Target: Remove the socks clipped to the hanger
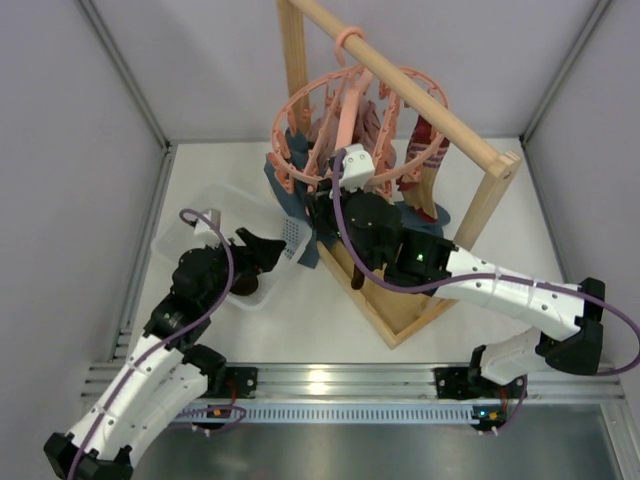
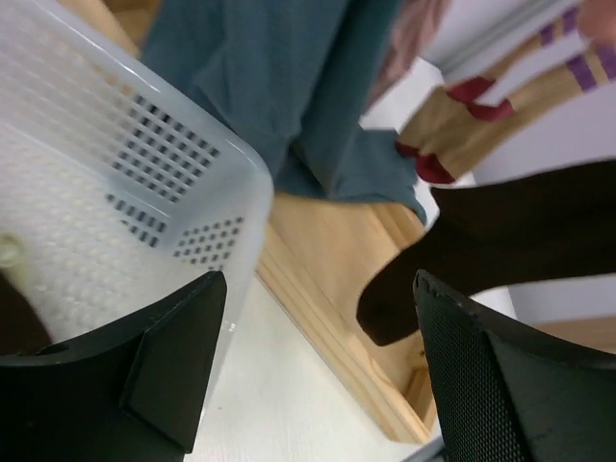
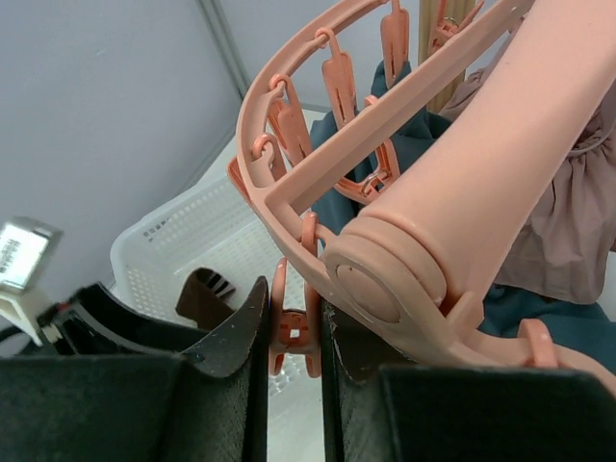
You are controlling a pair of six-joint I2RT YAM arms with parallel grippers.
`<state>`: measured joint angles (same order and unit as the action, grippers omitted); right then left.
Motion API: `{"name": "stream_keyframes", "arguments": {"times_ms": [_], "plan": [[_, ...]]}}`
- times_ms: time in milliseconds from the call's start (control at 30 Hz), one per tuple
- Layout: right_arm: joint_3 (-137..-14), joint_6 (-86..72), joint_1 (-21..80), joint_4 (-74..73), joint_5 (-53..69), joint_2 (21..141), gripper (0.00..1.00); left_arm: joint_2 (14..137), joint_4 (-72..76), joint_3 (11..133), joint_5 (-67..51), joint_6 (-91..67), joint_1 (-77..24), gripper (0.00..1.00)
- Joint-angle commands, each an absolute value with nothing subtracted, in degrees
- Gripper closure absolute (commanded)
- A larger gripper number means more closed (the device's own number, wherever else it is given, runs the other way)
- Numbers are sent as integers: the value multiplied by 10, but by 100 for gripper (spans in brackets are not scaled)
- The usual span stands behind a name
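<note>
While the right gripper [image 3: 293,303] is clenched on one clip peg [image 3: 292,334] of the single salmon hanger [image 3: 462,192], the left gripper [image 2: 318,289] hangs spread and empty over the rim of one white basket [image 2: 87,115]. One dark brown sock [image 2: 500,241] dangles beside the wooden rack [image 2: 327,269]. One dark red striped sock [image 1: 422,140] is clipped at the ring's right side. One dark brown piece [image 3: 202,294] lies in the basket.

white worktop [image 1: 330,325], matte, grey panels on three sides. left of centre: translucent white perforated basket [image 1: 228,200] sits flat on it. centre-right: wooden rack frame [image 1: 415,322], base rails flat on the worktop, one rail just beside the basket's corner. blue-grey cloth [image 1: 455,215] hangs to worktop level behind the rack; contact unclear.
</note>
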<state>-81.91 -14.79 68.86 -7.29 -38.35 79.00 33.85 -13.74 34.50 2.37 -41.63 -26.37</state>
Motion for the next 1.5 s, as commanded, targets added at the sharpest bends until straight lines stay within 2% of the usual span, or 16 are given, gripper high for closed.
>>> {"name": "stream_keyframes", "arguments": {"times_ms": [0, 67, 200, 300, 433, 500, 633, 867, 1167, 1267, 1300, 1367, 1400, 1433, 1467], "plan": [[-867, -171, 693, -114, -354, 816, 92, 352, -5, 291, -97, -439, -279, 18], [-877, -175, 692, -119, -355, 829, 92, 405, 18, 306, -98, -429, -297, 17], [-893, -179, 693, -127, -359, 839, 92, 455, 23, 332, 25, -380, -408, 15], [-903, -182, 693, -137, -359, 843, 92, 492, 39, 339, 60, -360, -465, 12], [-898, -186, 692, -138, -359, 841, 90, 525, 68, 329, 108, -343, -504, 10], [-898, -185, 692, -138, -359, 843, 86, 519, 88, 312, 134, -330, -526, 9], [-901, -186, 693, -138, -349, 846, 81, 497, 144, 268, 168, -316, -548, 8], [-882, -186, 692, -117, -350, 833, 76, 524, 175, 277, 167, -294, -562, 7], [-883, -190, 693, -119, -331, 829, 75, 651, 236, 324, 181, -266, -591, 7], [-878, -192, 693, -123, -323, 826, 75, 696, 242, 350, 199, -260, -596, 10], [-875, -193, 692, -124, -321, 824, 74, 719, 242, 357, 208, -256, -596, 13], [-866, -195, 692, -129, -319, 817, 73, 737, 240, 380, 224, -251, -595, 38], [-864, -195, 693, -132, -316, 813, 71, 749, 241, 385, 227, -252, -595, 52], [-861, -195, 693, -136, -314, 808, 66, 753, 241, 388, 228, -256, -595, 73], [-860, -195, 693, -150, -312, 804, 63, 757, 241, 390, 219, -263, -595, 87]]}}
